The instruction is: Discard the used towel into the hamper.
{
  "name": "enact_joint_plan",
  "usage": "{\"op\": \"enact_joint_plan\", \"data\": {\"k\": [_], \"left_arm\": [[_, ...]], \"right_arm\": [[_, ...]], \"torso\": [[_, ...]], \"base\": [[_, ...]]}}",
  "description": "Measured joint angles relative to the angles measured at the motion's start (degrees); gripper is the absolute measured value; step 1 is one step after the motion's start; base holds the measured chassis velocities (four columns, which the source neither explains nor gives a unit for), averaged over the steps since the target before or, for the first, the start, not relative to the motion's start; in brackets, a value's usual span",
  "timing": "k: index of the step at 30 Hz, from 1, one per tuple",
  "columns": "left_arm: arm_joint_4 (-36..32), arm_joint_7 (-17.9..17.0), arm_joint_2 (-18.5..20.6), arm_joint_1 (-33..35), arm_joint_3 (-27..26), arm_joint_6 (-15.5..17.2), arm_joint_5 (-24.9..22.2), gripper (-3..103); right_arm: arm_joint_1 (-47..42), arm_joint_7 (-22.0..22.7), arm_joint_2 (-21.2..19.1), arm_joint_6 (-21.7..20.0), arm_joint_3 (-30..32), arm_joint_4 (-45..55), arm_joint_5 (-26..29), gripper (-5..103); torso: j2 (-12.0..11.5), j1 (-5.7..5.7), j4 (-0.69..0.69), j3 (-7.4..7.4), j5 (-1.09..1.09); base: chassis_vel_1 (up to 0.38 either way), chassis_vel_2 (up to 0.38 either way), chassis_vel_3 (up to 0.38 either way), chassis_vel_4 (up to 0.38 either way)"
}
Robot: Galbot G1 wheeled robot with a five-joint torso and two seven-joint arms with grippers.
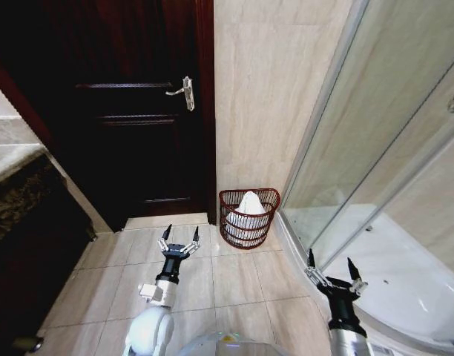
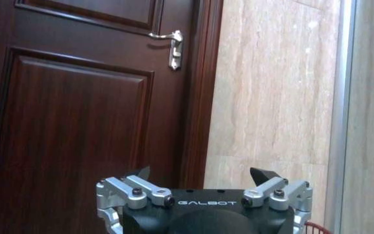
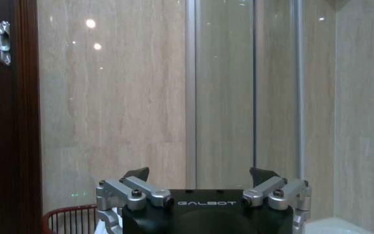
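Observation:
The hamper (image 1: 248, 217), a small round reddish-brown wire basket, stands on the floor against the beige wall, between the door and the shower. A white towel (image 1: 250, 204) sits inside it, bunched up above the rim. My left gripper (image 1: 181, 234) is open and empty, a short way left of the hamper over the floor tiles. My right gripper (image 1: 332, 266) is open and empty too, nearer me and to the right, by the shower base. The hamper rim (image 3: 70, 214) shows in the right wrist view, and a sliver of it (image 2: 317, 227) in the left wrist view.
A dark wooden door (image 1: 130, 104) with a silver handle (image 1: 184, 92) stands closed on the left. A curved glass shower enclosure (image 1: 383, 170) with a white base fills the right. A dark stone counter (image 1: 19, 208) juts in at the left. Beige floor tiles lie between.

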Motion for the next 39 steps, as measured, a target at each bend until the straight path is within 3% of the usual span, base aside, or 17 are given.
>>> {"op": "enact_joint_plan", "data": {"k": [39], "left_arm": [[2.7, -0.1, -0.1, -2.6, 0.1, 0.3, -0.2, 100]], "right_arm": [[1.6, 0.9, 0.1, 3.7, -0.4, -3.5, -0.3, 100]], "torso": [[-9.3, -3.38, 0.00, -5.91, 0.00]], "base": [[0.000, 0.000, 0.000, 0.000]]}}
